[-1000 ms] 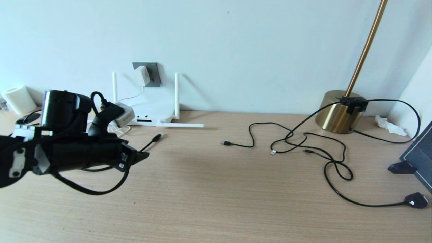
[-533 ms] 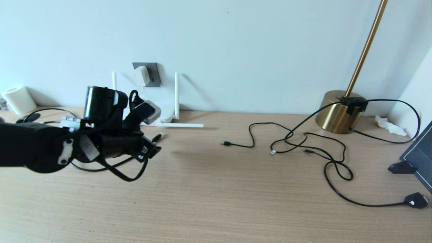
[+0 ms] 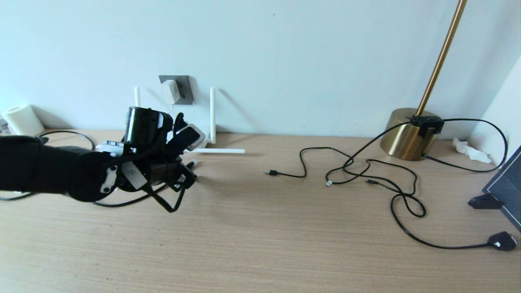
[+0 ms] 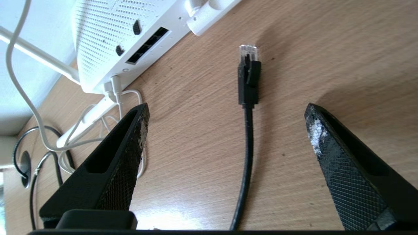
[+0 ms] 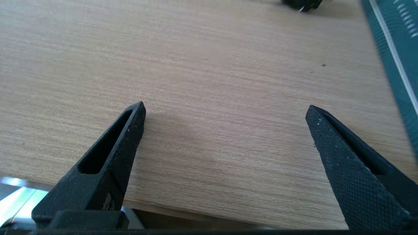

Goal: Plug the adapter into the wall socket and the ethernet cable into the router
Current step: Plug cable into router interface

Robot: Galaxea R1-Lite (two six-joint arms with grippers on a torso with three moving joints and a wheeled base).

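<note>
Your left arm reaches in low from the left edge of the head view, forearm nearly level over the table [image 3: 260, 244], with the left gripper [image 4: 225, 109] pointing toward the router [image 4: 107, 39]. Its fingers [image 4: 130, 143] are spread wide and hold nothing; the ethernet cable [image 4: 246, 137] lies flat on the wood between them, touching neither, its clear plug aimed past the router's corner and just short of it. From the head camera the arm hides most of the router body and most of that cable.

Your right gripper [image 5: 225, 107] sits low over the near edge of the table, well off to the right, fingers [image 5: 329, 143] also released and empty.

Count what you have: one router, with two antennas standing upright and one lying flat on the table in the head view; one row of dark ports along its near edge, all unfilled; one adapter [image 3: 170, 91], already seated in the one wall socket [image 3: 183, 88] above the router, its thin white cord [image 4: 19, 94] dropping down to a jack on the router's edge.

Around you: loose white cord loops beside the router, close to the left finger. A white paper roll [image 3: 22, 120] stands at the far left. To the right, well apart, lie a tangle of black cables [image 3: 366, 175], a brass lamp base [image 3: 405, 134] and a dark frame [image 3: 506, 187] at the edge.
</note>
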